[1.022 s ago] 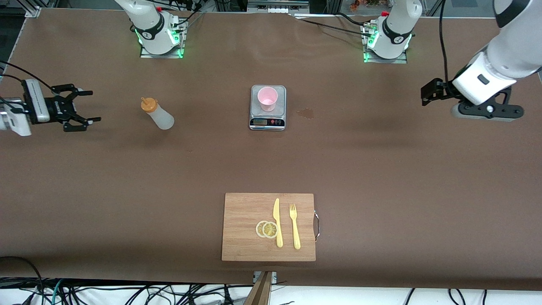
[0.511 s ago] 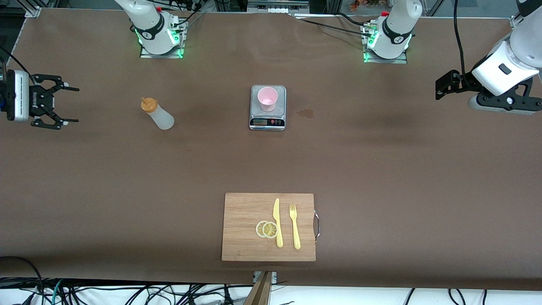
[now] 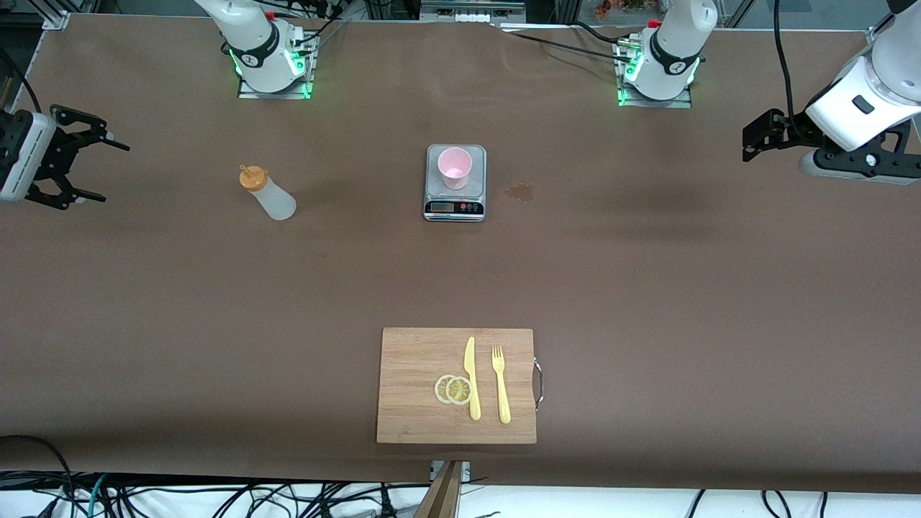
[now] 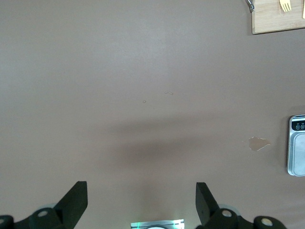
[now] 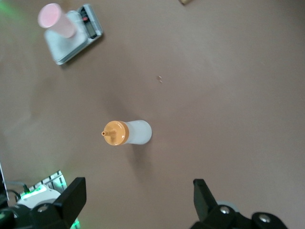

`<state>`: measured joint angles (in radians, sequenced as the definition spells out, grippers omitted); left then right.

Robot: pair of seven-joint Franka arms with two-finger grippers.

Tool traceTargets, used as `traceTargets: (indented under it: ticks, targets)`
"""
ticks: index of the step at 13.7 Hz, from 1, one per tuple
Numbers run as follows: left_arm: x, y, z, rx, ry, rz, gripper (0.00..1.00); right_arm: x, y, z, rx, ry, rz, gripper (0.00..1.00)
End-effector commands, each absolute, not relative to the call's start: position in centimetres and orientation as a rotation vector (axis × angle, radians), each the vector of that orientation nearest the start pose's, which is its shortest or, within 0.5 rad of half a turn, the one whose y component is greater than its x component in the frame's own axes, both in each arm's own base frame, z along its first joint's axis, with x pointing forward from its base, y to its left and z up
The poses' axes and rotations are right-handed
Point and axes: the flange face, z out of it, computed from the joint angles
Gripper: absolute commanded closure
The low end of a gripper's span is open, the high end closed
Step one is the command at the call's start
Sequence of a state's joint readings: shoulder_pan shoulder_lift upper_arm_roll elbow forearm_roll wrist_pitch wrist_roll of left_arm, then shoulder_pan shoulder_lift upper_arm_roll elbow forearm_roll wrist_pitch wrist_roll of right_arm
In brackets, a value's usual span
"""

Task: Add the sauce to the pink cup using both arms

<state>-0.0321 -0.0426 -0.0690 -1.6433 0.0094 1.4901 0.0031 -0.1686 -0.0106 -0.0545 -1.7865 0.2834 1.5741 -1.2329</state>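
Note:
The sauce bottle (image 3: 266,193), whitish with an orange nozzle cap, stands upright on the table toward the right arm's end; it also shows in the right wrist view (image 5: 128,132). The pink cup (image 3: 455,167) stands on the grey scale (image 3: 455,207) at mid-table and also shows in the right wrist view (image 5: 56,19). My right gripper (image 3: 115,173) is open and empty over bare table near its end, well apart from the bottle. My left gripper (image 3: 752,140) is open and empty over bare table near its own end, far from the cup.
A wooden cutting board (image 3: 417,388) with a yellow knife (image 3: 471,378), a fork (image 3: 501,385) and two lemon slices (image 3: 453,389) lies near the front camera. A small wet stain (image 3: 519,192) marks the table beside the scale.
Both grippers have drawn away from the middle toward their own ends of the table, both open and empty. The bottle and the cup have not moved.

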Motion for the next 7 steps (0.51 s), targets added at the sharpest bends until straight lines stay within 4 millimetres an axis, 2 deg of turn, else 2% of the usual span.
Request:
traceTargets:
  ticks: [1,4,6,7]
  targets:
    - [52.2,-5.3,61.2,-3.099,0.191,0.17,0.0,51.7,-7.3,56.0,-2.623,-1.197,-0.051,0.0]
    - [52.1,-5.3,61.1,-3.099,0.191,0.177,0.0,51.3,-6.0,57.5,-2.727,-1.056,-0.043,0.0]
    - [52.0,-5.2,61.2,-3.099,0.186,0.182,0.0,51.3,-5.3,57.8,-2.785,-0.966,-0.02,0.0]
    - [52.1,-5.2,61.2,-3.099,0.186,0.182,0.0,51.4,-4.1,58.0,-2.808,-0.93,-0.01,0.0]
